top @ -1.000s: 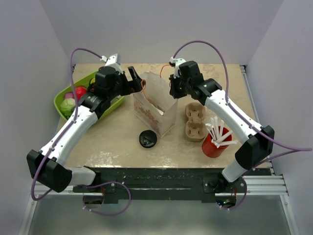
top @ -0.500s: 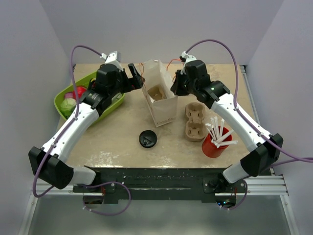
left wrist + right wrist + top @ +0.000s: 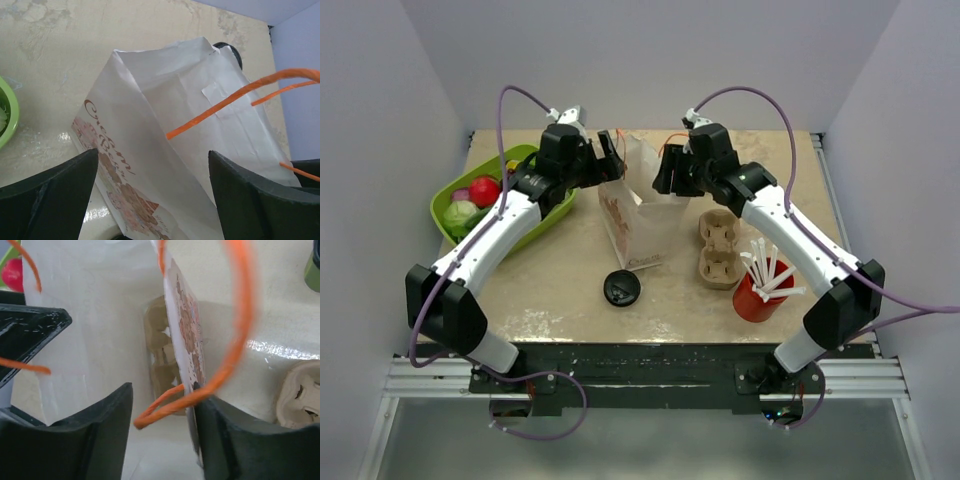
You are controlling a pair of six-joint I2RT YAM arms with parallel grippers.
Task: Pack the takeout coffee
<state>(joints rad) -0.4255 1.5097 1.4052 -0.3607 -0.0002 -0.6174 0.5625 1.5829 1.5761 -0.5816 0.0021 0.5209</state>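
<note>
Nearest me, a loose lid point(image 3: 621, 287) lies on the worktop point(image 3: 550, 290). Further out, the paper bag point(image 3: 635, 215) has its mouth open and a pulp carrier point(image 3: 157, 355) already inside. My left gripper point(image 3: 152, 165) is spread wide astride the bag. My right gripper point(image 3: 162, 400) also gapes, straddling one wall beside an orange handle point(image 3: 240, 315) and clamping nothing. Beyond, the takeout coffee point(image 3: 314, 275) shows only at the right wrist view's edge, outside the bag. By my reckoning the coffee is not yet packed.
</note>
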